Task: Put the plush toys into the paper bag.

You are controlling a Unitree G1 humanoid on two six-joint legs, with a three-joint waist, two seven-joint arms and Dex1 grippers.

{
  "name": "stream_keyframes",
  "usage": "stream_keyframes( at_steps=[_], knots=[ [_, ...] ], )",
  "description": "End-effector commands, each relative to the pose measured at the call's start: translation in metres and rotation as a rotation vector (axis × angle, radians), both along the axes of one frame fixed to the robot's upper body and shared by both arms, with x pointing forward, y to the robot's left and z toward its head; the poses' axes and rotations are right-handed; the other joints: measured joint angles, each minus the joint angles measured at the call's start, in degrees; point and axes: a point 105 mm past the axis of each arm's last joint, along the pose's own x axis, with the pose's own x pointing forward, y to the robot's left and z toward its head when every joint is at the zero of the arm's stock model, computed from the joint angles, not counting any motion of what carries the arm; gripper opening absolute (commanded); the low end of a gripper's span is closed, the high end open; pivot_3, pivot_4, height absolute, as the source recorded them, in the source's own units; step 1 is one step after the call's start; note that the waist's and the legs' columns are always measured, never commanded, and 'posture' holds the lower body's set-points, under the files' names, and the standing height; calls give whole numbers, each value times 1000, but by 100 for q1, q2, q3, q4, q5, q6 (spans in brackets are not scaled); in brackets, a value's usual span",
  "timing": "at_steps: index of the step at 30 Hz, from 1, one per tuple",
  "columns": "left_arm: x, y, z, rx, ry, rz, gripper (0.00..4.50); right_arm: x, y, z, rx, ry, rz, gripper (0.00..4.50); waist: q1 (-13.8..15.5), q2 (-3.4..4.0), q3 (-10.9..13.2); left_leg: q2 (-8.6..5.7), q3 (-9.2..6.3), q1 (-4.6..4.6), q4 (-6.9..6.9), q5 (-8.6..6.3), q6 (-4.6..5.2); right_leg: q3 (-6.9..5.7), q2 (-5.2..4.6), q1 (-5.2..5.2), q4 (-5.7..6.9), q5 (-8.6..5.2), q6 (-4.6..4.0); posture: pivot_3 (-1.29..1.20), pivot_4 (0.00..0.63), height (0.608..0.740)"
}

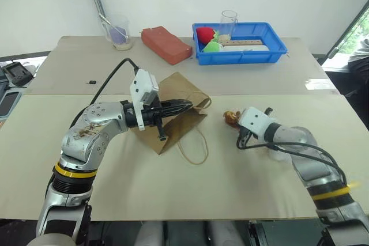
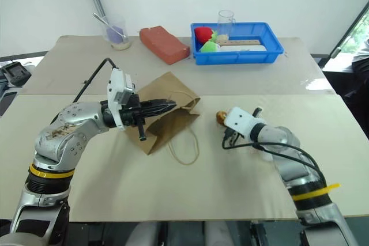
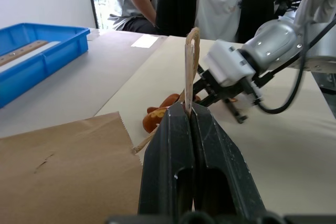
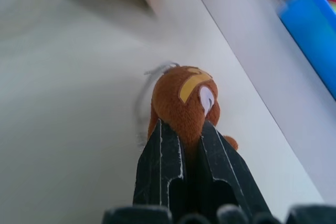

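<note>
The table (image 1: pixel 173 188) spreads wide and pale under both arms; the paper bag (image 1: pixel 176 93) lies near its middle, brown and partly lifted, its open edge toward the robot's right, with one cord handle (image 1: pixel 193 152) looped loose on the tabletop in front of it; the blue tray (image 1: pixel 271 41) sits at the far side, to the right, holding a red soft item (image 1: pixel 204 34), a green soft item (image 1: pixel 213 46) and a wooden ruler (image 1: pixel 248 42), with a clear cup (image 1: pixel 229 22) at its back edge; the red block (image 1: pixel 166 44) lies just left of the tray, and a second clear cup (image 1: pixel 119 33) with a stick in it stands farther left; two people (image 3: pixel 210 1) sit beyond the table's right edge in the left wrist view; the left gripper (image 1: pixel 183 106) points level toward the right, its jaws clenched on the bag's other cord handle (image 3: pixel 192 56), which stands up as a thin loop between the black fingers (image 3: pixel 168 150); the right gripper (image 4: pixel 191 127) reaches in low from the right, its jaws pinched on the brown plush toy (image 4: pixel 184 98), which rests on the table near the bag's mouth, apart from the bag, its yellow-marked face turned toward the wrist.
</note>
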Motion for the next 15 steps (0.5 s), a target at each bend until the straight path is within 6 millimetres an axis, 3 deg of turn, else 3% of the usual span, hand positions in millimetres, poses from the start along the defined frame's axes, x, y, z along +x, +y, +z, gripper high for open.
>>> stream_keyframes(
  at_steps=[1,7,15],
  knots=[
    [-5,-4,10,-26,-11,-47,0,-24,23,31,28,-32,135,11,0,0,0,0,0,1,1,0,0,0,0,2,0,0,0,0,150,740],
    [-5,-12,14,-49,8,-84,0,-36,70,30,105,-4,223,11,-4,-1,0,0,-3,4,6,0,-1,-4,1,5,4,0,0,0,150,740],
    [-15,-19,16,-53,41,-147,0,-15,108,22,181,-42,205,11,8,0,0,-3,-4,1,6,1,-2,-4,-1,-1,9,0,-1,0,150,740]
  ],
)
